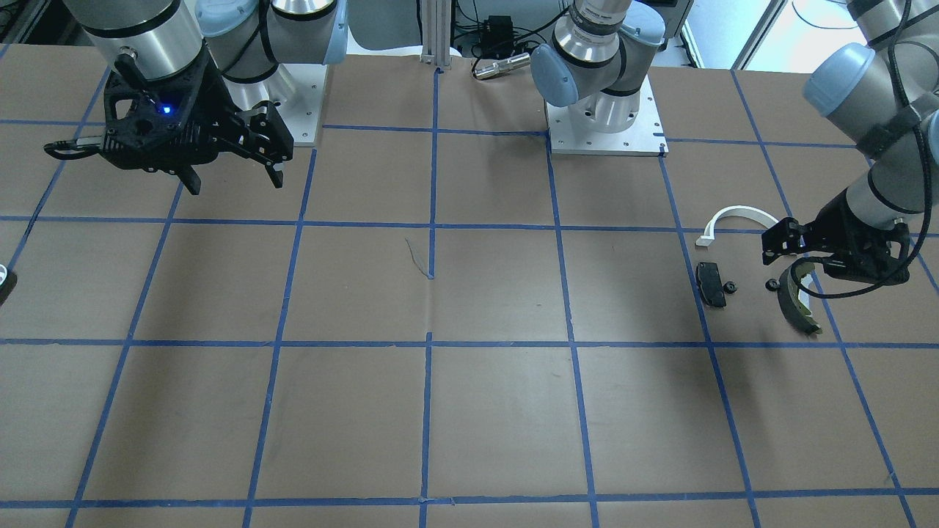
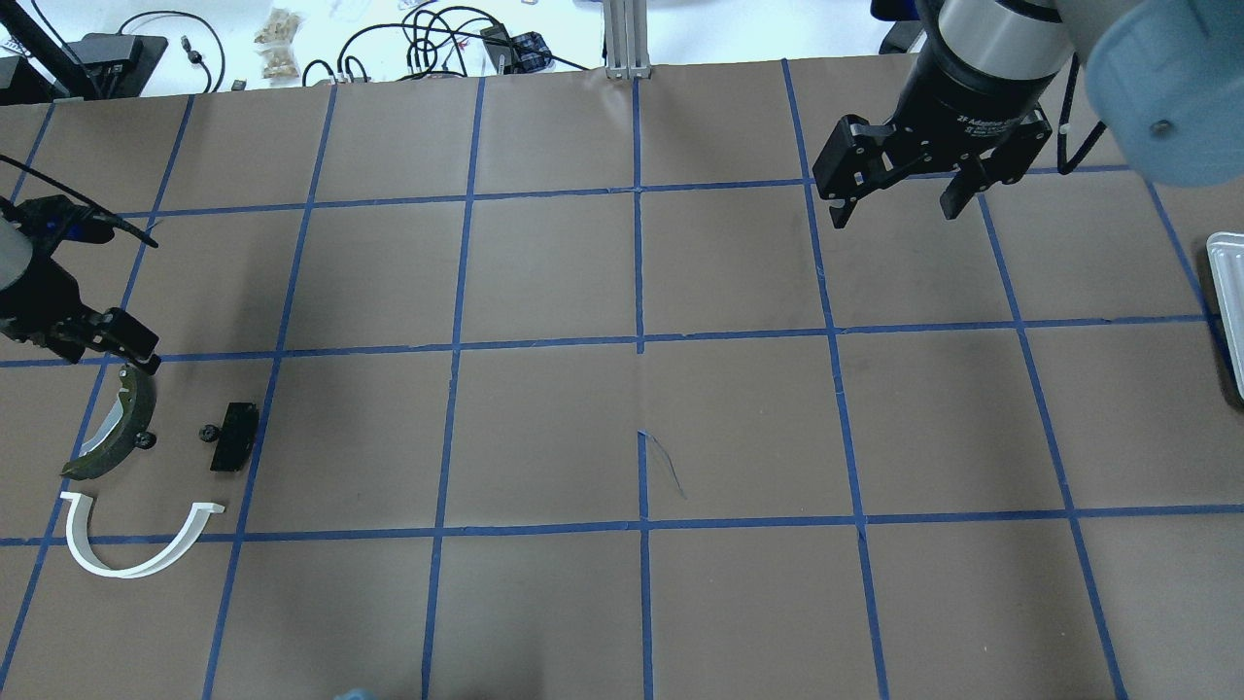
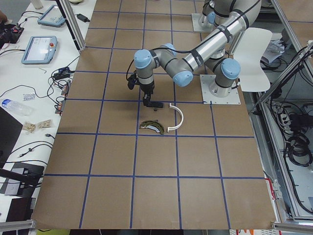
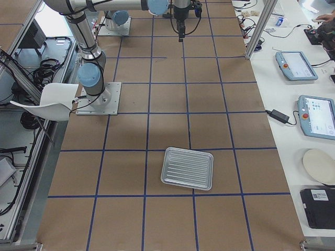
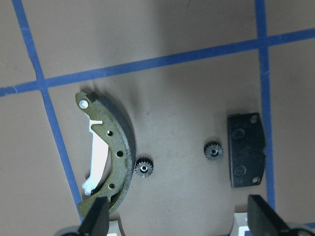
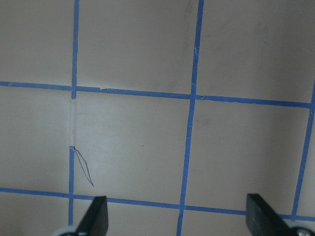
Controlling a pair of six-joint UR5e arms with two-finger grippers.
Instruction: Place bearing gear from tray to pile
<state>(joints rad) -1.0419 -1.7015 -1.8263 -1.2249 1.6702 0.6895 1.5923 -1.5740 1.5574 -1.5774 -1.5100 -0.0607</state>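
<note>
Black fingertips of the left gripper frame the bottom of the left wrist view, spread wide with nothing between them. Below lies the pile: one bearing gear flat on the paper just beside the brake shoe, and a second gear just beside the black pad.

From the right wrist, the right gripper is equally wide and empty, with only taped paper under it.

Overhead, the left gripper hangs high over one end of the shoe; the right one hovers well apart from the pile.

The front view adds the white arc beyond the pad.

From the right side, the tray shows no parts on it, so the placing looks done.

The risk is small at this height. Only a fingertip much lower could clip the shoe on a sideways move, and the shoe would shove its neighbouring gear, which looks light enough to roll out of the pile.
</note>
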